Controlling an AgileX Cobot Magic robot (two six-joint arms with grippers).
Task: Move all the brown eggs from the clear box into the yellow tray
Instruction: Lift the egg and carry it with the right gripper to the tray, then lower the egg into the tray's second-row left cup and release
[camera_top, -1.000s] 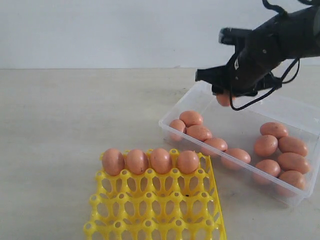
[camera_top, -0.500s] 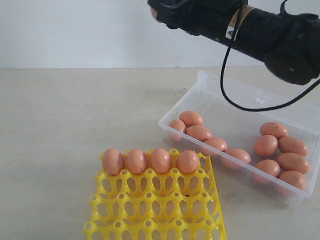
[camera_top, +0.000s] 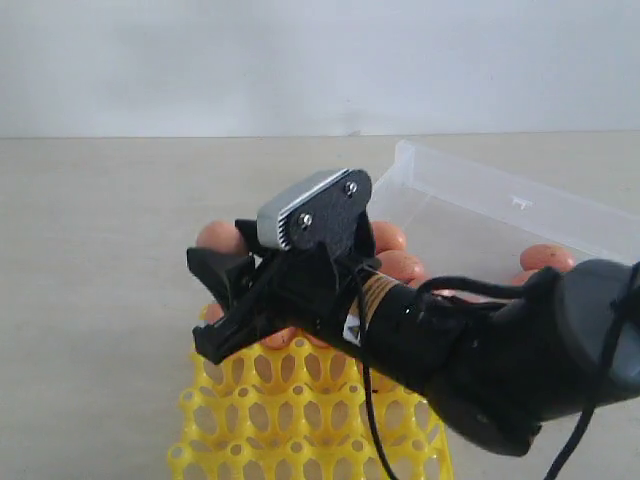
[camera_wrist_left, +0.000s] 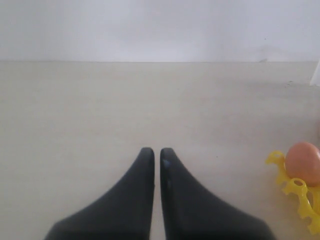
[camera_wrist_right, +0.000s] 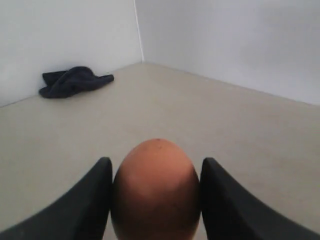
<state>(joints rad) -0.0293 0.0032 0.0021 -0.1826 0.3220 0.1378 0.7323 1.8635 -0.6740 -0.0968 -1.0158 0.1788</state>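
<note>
Pinching one brown egg (camera_wrist_right: 156, 195) between its two fingers (camera_wrist_right: 85, 205), the right gripper (camera_top: 222, 305) hangs over the yellow tray (camera_top: 300, 425). We see the egg fill the whole gap between the fingers. Other brown eggs (camera_top: 548, 258) lie in the clear box (camera_top: 500, 185), which stands just beside the tray on the surface (camera_top: 100, 250). The left gripper (camera_wrist_left: 156, 157) hangs high over bare surface near a tray corner, fingers pressed together and holding nothing. A dark cloth (camera_wrist_right: 75, 81) lies by the wall.
</note>
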